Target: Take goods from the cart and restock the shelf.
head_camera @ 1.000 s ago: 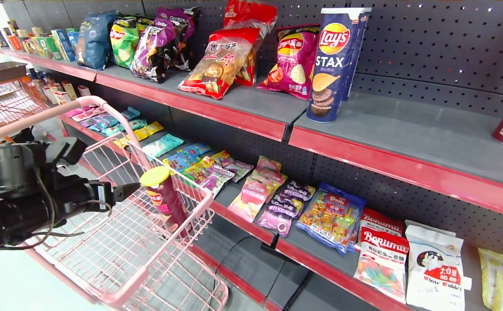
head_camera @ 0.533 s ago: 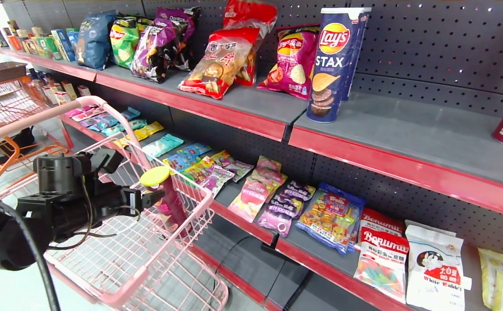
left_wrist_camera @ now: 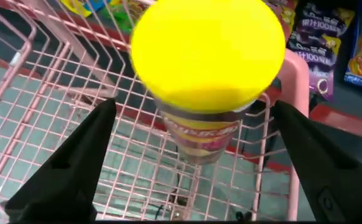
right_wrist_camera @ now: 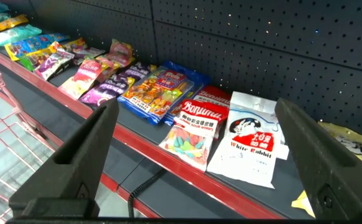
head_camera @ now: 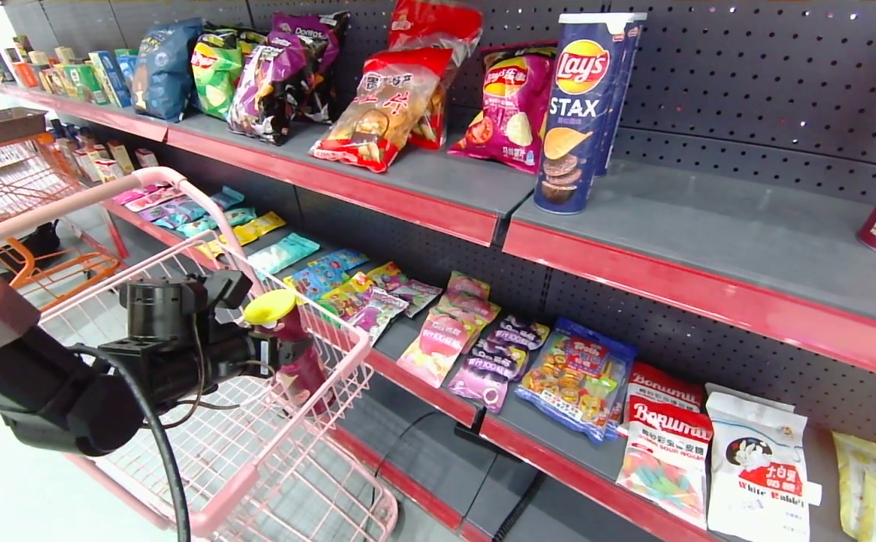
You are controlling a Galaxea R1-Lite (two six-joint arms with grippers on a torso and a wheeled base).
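Left wrist view: chip canister point(left_wrist_camera: 199, 134) centred within left gripper point(left_wrist_camera: 194, 111), spread wide, unclamped. Probably light, stiff, slick; clamp below yellow lid point(left_wrist_camera: 209, 50).

**Store aisle with dark pegboard shelving.**
A dark grey perforated back panel point(head_camera: 746, 68) rises behind grey shelf boards point(head_camera: 709, 218) edged in red; small glints of light dot its holes. The pale floor point(head_camera: 16, 497) lies at the left, where an orange wire cart point(head_camera: 1, 177) stands farther off. A black coiled cable point(head_camera: 517, 503) hangs below the lower board.
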